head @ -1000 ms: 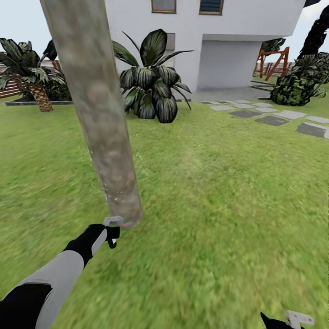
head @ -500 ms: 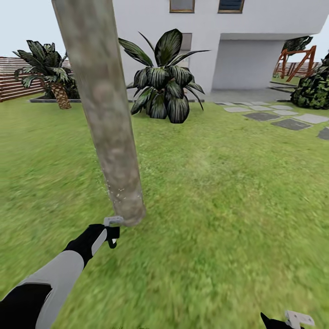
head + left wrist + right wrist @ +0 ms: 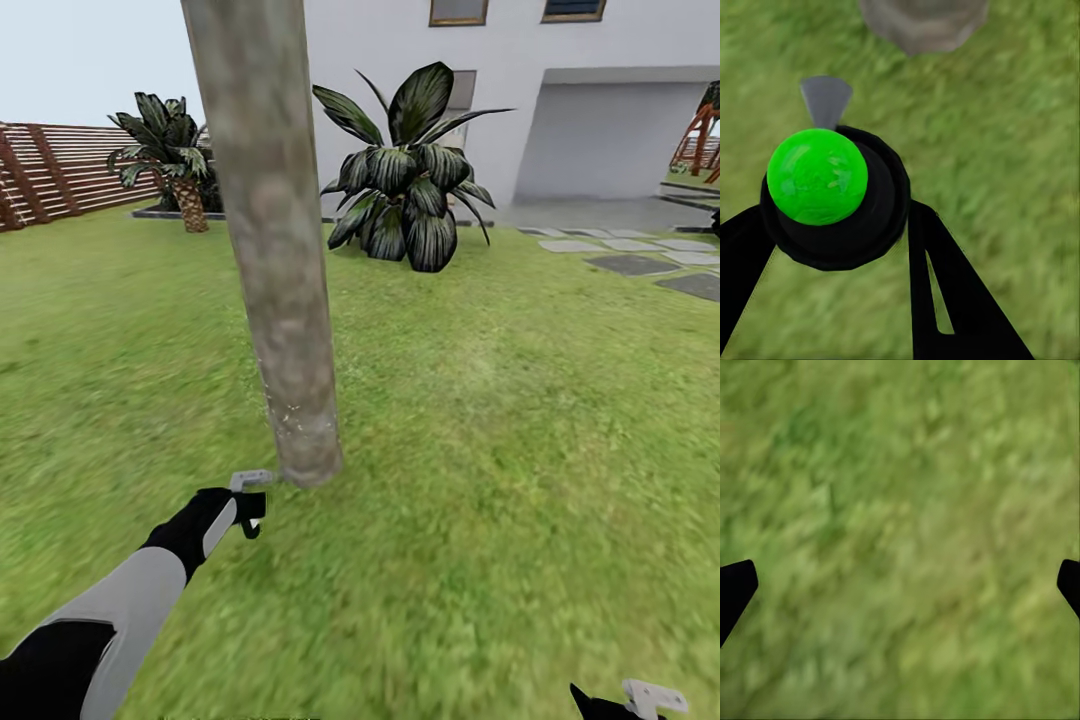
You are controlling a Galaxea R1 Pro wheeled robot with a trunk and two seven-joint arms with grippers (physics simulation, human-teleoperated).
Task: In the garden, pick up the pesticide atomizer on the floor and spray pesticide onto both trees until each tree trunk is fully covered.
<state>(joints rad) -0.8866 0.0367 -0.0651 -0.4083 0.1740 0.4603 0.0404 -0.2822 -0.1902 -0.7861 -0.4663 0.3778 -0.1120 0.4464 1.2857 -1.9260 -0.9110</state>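
We see blurred green lawn (image 3: 900, 532) across the right wrist view, mottled with lighter yellow-green and darker green patches, no clear blades. The right claw (image 3: 900, 585) hangs over it with its two black fingertips (image 3: 735, 585) just poking in at opposite edges, set wide apart, nothing between them but grass. We can't tell how high above the lawn it is.

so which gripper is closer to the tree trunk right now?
Left. The left gripper, holding the pesticide atomizer, sits right beside the base of the tree trunk. The right gripper hangs over grass, well off to the side.
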